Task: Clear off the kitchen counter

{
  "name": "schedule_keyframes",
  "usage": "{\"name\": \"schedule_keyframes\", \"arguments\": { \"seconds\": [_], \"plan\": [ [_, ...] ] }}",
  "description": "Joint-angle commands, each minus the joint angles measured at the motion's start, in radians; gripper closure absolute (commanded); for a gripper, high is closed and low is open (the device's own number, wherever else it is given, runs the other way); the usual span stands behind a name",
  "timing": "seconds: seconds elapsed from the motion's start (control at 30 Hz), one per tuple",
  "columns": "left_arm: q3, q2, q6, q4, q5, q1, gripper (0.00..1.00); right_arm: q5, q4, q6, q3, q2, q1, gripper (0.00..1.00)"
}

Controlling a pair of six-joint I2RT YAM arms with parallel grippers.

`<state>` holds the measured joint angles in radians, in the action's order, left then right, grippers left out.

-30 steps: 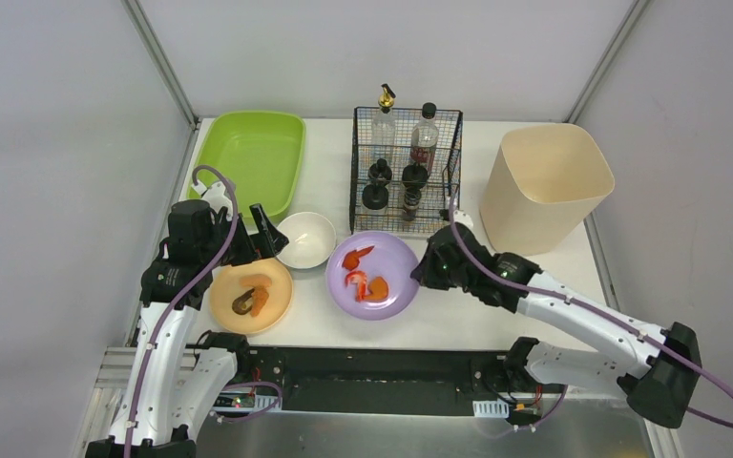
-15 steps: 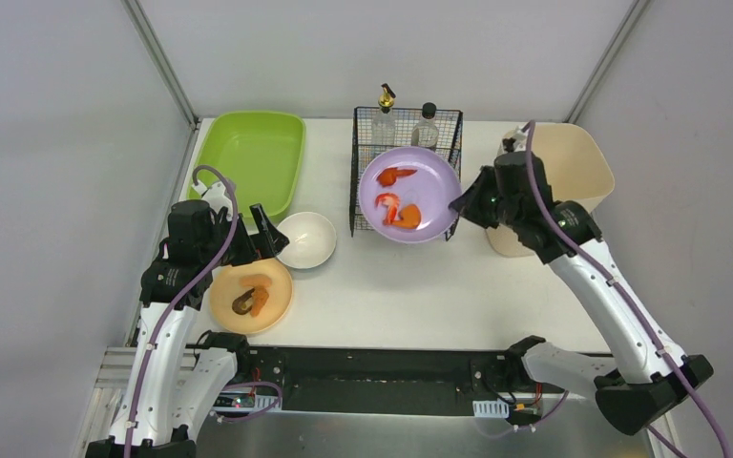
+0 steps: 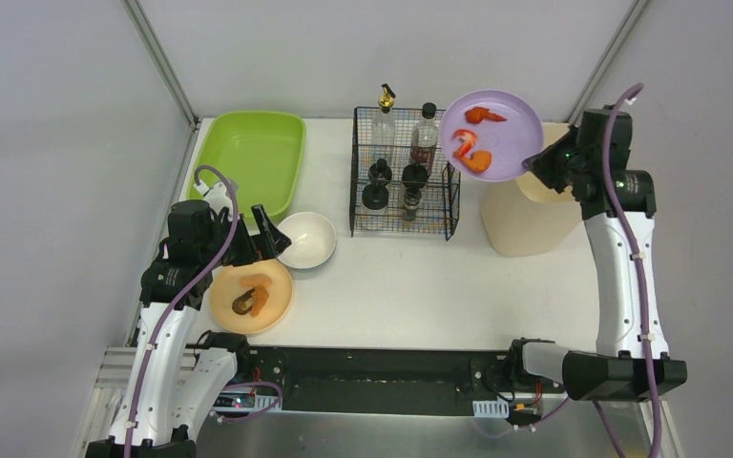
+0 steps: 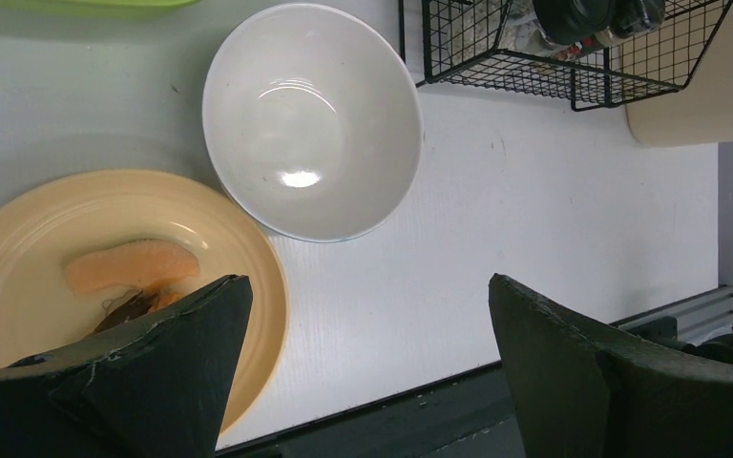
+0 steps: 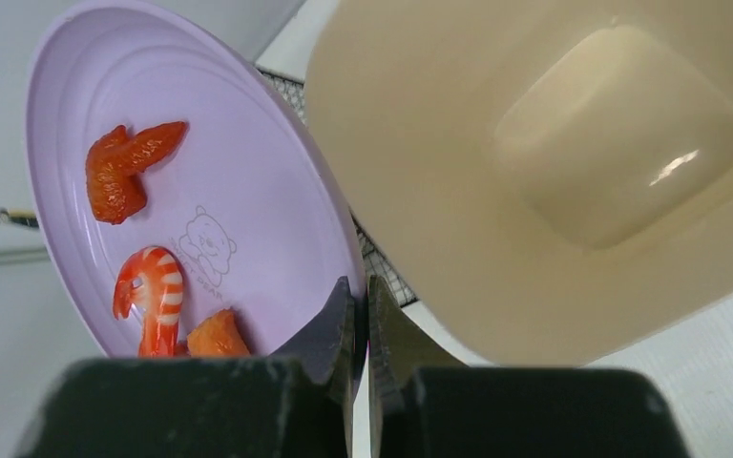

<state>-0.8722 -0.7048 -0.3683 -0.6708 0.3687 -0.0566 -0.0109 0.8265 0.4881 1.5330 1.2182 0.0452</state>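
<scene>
Lifted off the middle of the tabletop (image 3: 410,286) within the last few seconds and swung to the far right: purple plate (image 3: 492,134), now high beside the beige bin (image 3: 534,210).

Pinched at its rim by the right tool (image 5: 363,301), fingers fully closed on the plate; shrimp and two orange scraps not yet tipped out. Left tool (image 4: 367,286) spread wide, gripping nothing, poised high over the tabletop between orange plate (image 3: 251,296) and white bowl (image 3: 307,239). Judged early in the job: one plate airborne, orange plate with food and bowl left on the tabletop's left side. Tabletop well below the right tool, also well under the left.
</scene>
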Motion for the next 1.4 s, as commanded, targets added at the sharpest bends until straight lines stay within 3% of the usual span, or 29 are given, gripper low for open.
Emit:
{"name": "schedule_keyframes", "arguments": {
  "seconds": [0.0,0.3,0.77,1.2,1.37],
  "plan": [
    [0.004,0.003,-0.015,0.029,0.045,0.013,0.00,-0.034,0.013,0.002,0.126,0.012,-0.103,1.00],
    [0.004,0.000,-0.020,0.035,0.064,0.002,0.00,-0.207,0.008,-0.003,0.163,0.036,-0.249,1.00],
    [0.006,0.015,-0.021,0.036,0.064,-0.016,0.00,-0.482,-0.049,-0.113,0.098,0.017,-0.259,1.00],
    [0.006,0.027,-0.020,0.036,0.061,-0.027,0.00,-0.860,-0.222,-0.388,0.005,-0.024,-0.088,1.00],
    [0.008,0.031,-0.020,0.036,0.062,-0.032,0.00,-0.988,-0.399,-0.595,-0.071,-0.035,-0.007,1.00]
  ]
}}
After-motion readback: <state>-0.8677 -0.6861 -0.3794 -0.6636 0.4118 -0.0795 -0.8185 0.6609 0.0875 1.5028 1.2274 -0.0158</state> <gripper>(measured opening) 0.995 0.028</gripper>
